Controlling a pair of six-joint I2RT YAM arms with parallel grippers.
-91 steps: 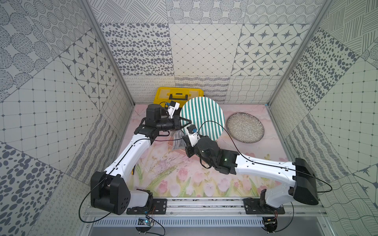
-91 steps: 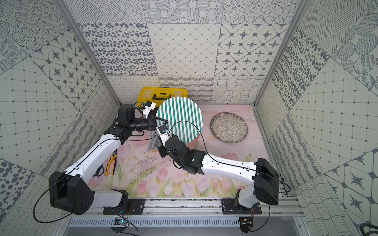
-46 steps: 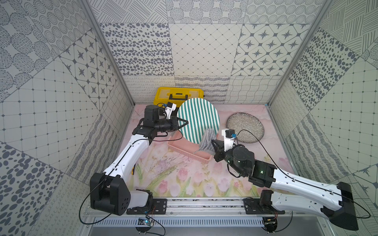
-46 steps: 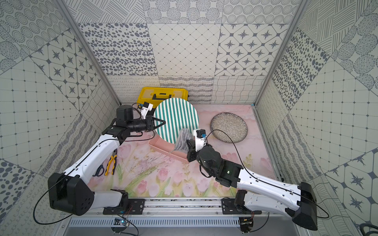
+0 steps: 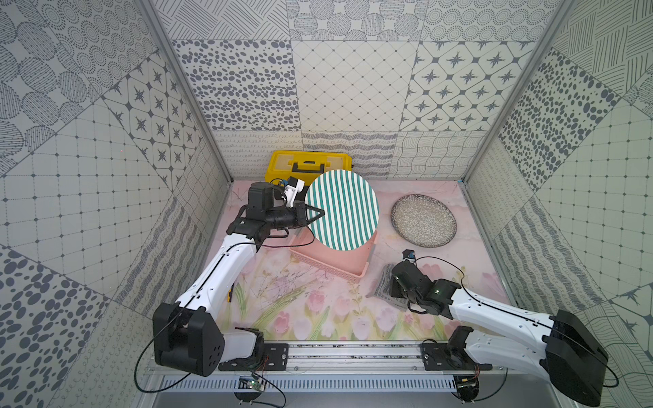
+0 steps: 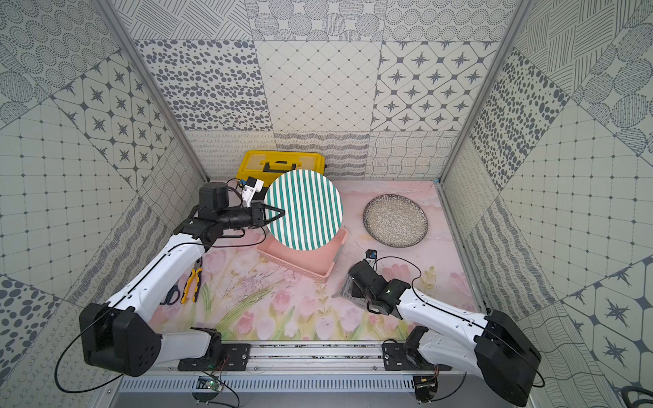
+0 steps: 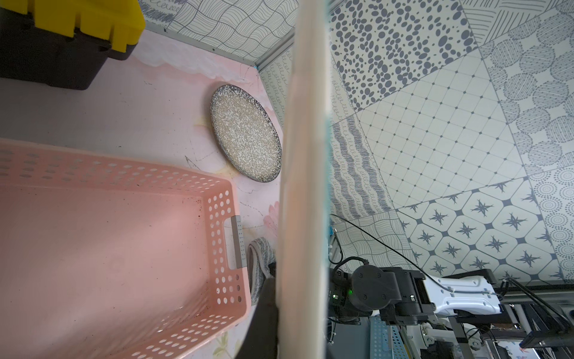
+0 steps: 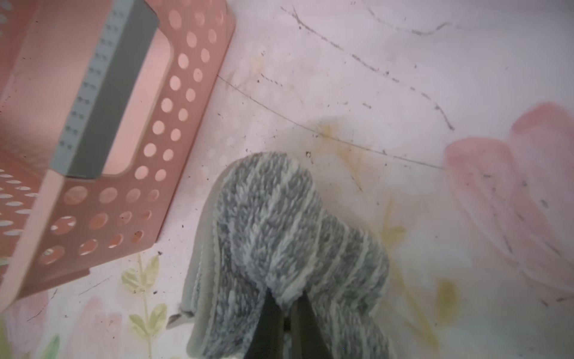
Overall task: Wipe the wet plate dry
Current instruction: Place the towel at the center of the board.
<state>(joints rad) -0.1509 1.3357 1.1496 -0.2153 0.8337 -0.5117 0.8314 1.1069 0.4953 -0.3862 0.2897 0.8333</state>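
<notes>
1. I am working in a lab test cell, not a home: grey-on-white patterned wall panels (image 5: 353,88) box it in.
2. My white-and-black left arm (image 5: 219,275) and right arm (image 5: 494,314) stand on a slotted aluminium rail (image 5: 353,356).
3. The floor is a pink printed flower mat (image 5: 300,311).

Teal striped plate (image 5: 341,210), speckled plate (image 5: 423,220), pink basket (image 5: 328,263), grey cloth (image 8: 276,223)

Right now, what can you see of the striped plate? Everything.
The striped plate is round, with green-and-white stripes on its face and a cream edge, ceramic by the look. It hangs over the pink basket, face toward the top cameras, pinched at its rim by the left gripper. Nothing else touches it; the grey cloth is well apart. Wetness can't be told.
</notes>
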